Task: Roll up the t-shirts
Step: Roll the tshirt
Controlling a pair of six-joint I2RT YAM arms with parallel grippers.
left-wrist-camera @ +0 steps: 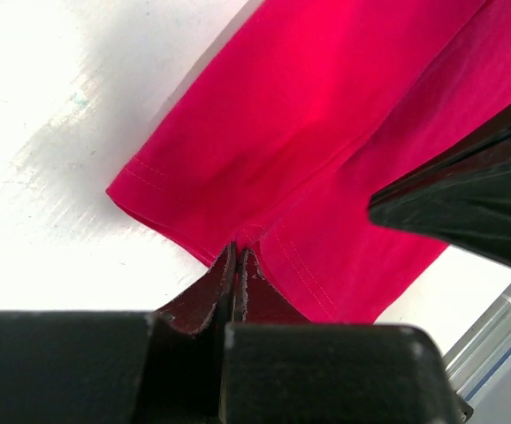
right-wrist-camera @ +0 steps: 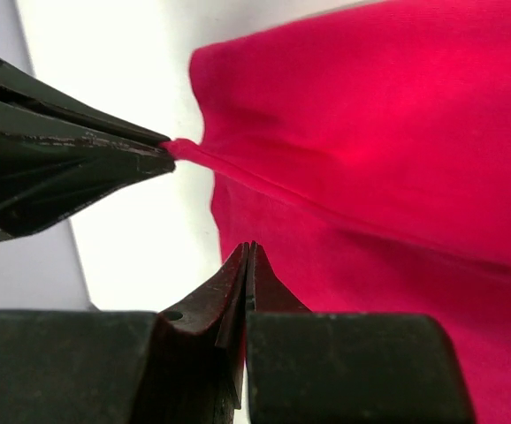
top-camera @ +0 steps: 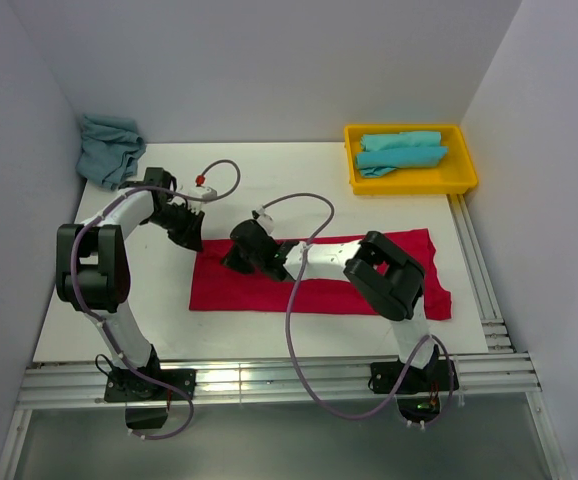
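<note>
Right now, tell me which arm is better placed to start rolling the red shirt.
Left, narrowly: the left hand pinches the red t-shirt's end hem; the right hand is shut above the shirt, in from that edge.

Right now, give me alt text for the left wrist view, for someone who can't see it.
The left gripper is shut on the hem of a red t-shirt lying on a white table. The right gripper reaches over the shirt from the right.
</note>
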